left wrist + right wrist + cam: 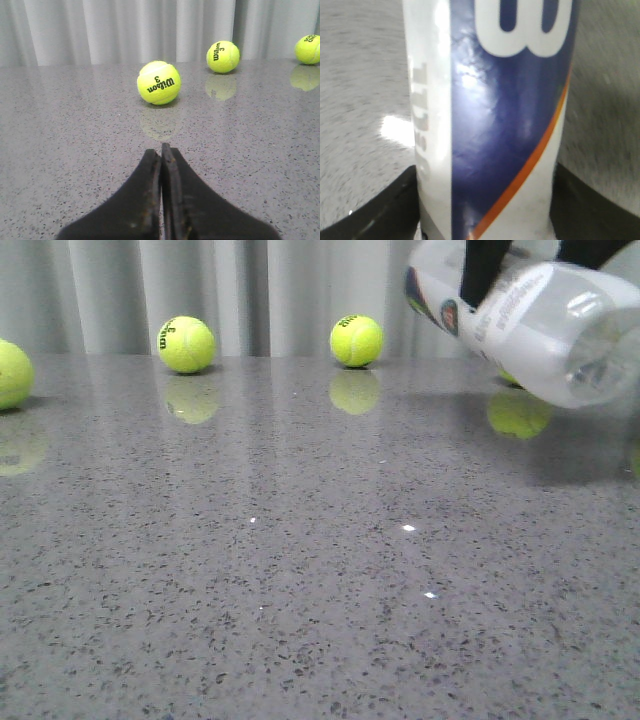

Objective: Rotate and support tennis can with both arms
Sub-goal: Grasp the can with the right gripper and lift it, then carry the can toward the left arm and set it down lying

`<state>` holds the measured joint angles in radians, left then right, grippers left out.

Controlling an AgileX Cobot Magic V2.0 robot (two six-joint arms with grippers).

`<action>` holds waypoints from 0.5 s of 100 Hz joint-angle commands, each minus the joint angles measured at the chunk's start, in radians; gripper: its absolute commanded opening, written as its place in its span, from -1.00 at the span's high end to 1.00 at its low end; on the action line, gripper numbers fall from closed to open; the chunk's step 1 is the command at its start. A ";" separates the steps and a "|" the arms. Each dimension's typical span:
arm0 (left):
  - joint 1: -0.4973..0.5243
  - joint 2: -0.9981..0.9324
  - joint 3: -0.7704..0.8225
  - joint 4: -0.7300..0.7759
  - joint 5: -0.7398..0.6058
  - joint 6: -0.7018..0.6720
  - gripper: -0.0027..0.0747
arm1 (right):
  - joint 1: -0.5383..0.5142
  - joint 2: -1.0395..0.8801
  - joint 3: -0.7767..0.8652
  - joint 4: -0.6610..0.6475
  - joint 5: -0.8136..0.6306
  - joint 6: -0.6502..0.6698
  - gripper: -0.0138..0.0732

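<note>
Gripping the tennis can [490, 125] aloft, right gripper [485, 210], left gripper [161, 200] clenched empty, nearest ball [159, 82] reading Wilson 3.

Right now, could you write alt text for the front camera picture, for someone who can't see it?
A clear tennis can hangs tilted above the grey speckled table at upper right, gripped by black fingers. Yellow-green tennis balls sit along the table's far edge before a pale curtain.

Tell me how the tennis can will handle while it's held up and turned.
The tennis can looks empty and clear-walled, so probably light. Its glossy label likely makes it slippery between the right end effector sides. Round and held tilted off the table, it would probably roll if released.
</note>
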<state>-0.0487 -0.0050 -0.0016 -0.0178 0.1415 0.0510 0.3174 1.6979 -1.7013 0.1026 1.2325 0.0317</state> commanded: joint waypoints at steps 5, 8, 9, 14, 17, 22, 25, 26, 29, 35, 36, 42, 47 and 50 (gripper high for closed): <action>0.004 -0.038 0.046 -0.007 -0.080 -0.009 0.99 | 0.061 0.002 -0.122 0.047 0.041 -0.262 0.01; 0.004 -0.038 0.046 -0.007 -0.080 -0.009 0.99 | 0.073 0.016 -0.147 0.058 0.057 -0.320 0.01; 0.004 -0.038 0.046 -0.007 -0.080 -0.009 0.99 | 0.079 0.024 -0.152 0.062 0.061 -0.330 0.01; 0.004 -0.038 0.046 -0.007 -0.080 -0.009 0.99 | 0.101 0.050 -0.179 0.065 0.076 -0.387 0.01; 0.004 -0.038 0.046 -0.007 -0.080 -0.009 0.98 | 0.113 0.062 -0.192 0.065 0.077 -0.419 0.01; 0.004 -0.038 0.046 -0.007 -0.080 -0.009 0.99 | 0.130 0.080 -0.204 0.065 0.072 -0.468 0.01; 0.004 -0.038 0.046 -0.007 -0.080 -0.009 0.99 | 0.140 0.093 -0.209 0.065 0.071 -0.502 0.01; 0.004 -0.038 0.046 -0.007 -0.080 -0.009 0.98 | 0.143 0.094 -0.209 0.065 0.070 -0.512 0.01; 0.004 -0.038 0.046 -0.007 -0.080 -0.009 0.99 | 0.151 0.101 -0.210 0.065 0.069 -0.561 0.01; 0.004 -0.038 0.046 -0.007 -0.080 -0.009 0.98 | 0.168 0.115 -0.212 0.065 0.065 -0.678 0.01; 0.004 -0.038 0.046 -0.007 -0.080 -0.009 0.98 | 0.169 0.116 -0.213 0.065 0.065 -0.713 0.01; 0.004 -0.038 0.046 -0.007 -0.080 -0.009 0.99 | 0.183 0.126 -0.213 0.067 0.074 -0.853 0.01; 0.004 -0.038 0.046 -0.007 -0.080 -0.009 0.99 | 0.192 0.132 -0.213 0.071 0.085 -0.958 0.01; 0.004 -0.038 0.046 -0.007 -0.080 -0.009 0.99 | 0.196 0.133 -0.213 0.077 0.087 -1.015 0.01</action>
<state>-0.0487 -0.0050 -0.0016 -0.0178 0.1415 0.0510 0.5029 1.8771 -1.8788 0.1522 1.2405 -0.7891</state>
